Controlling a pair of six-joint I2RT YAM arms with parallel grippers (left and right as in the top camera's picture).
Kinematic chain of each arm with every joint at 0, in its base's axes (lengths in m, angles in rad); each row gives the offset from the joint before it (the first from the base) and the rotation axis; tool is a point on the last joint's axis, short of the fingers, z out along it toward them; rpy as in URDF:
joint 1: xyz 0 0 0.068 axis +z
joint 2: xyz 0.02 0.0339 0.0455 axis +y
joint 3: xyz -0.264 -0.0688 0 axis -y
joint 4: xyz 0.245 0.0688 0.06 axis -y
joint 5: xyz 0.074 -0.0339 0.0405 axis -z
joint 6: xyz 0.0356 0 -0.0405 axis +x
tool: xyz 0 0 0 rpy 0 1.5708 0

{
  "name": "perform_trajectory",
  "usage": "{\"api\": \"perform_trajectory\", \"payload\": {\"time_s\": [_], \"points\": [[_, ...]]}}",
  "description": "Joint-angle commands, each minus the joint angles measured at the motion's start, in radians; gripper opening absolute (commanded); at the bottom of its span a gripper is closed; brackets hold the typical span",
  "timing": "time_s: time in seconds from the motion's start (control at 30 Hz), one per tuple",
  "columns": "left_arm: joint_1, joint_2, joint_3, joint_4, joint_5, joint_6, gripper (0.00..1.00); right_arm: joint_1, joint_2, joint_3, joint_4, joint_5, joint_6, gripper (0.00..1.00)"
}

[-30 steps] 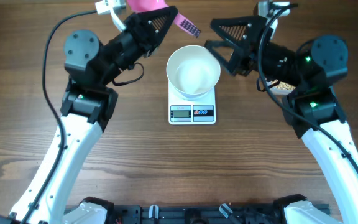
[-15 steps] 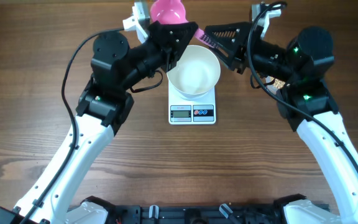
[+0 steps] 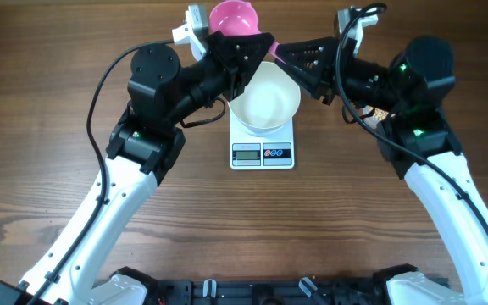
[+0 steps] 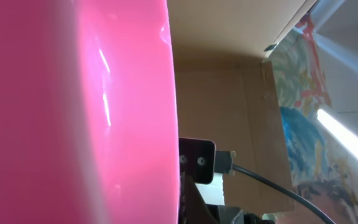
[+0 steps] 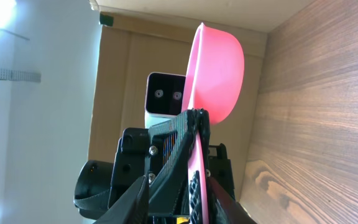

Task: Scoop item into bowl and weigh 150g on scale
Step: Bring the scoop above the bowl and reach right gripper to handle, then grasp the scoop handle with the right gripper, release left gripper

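A pink scoop is held up behind the white bowl, which stands on the scale. My left gripper is shut on the scoop's handle. My right gripper meets it tip to tip from the right, its fingers narrowed around the same handle. In the right wrist view the scoop's cup stands on edge above the left gripper. The left half of the left wrist view is filled by the scoop. The bowl looks empty. A few tan beans show under the right arm; the rest are hidden.
Both arms cross the back of the table, on either side of the scale. A cardboard wall stands beyond the table's far edge. Bare wood lies in front of the scale.
The left arm swung right, bringing the scoop from the back left to just behind the bowl. The right gripper, wide open a second ago, has narrowed around the scoop's handle.
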Motion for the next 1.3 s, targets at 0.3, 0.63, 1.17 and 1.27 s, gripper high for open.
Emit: {"api": "perform_trajectory", "payload": {"time_s": [0.3,0.63,1.17,1.27], "points": [[-0.003,0.006,0.011,0.004,0.011,-0.005,0.04,-0.007,0.006,0.010,0.002,0.015,0.023,0.21],[-0.003,0.006,0.011,0.004,0.013,-0.005,0.04,-0.043,0.006,0.010,0.003,-0.020,0.024,0.19],[-0.004,0.013,0.011,0.008,0.008,-0.006,0.04,-0.043,0.006,0.010,0.002,-0.066,0.061,0.19],[-0.004,0.013,0.011,0.008,0.008,-0.006,0.04,-0.042,0.006,0.010,0.002,-0.049,0.069,0.19]]}}
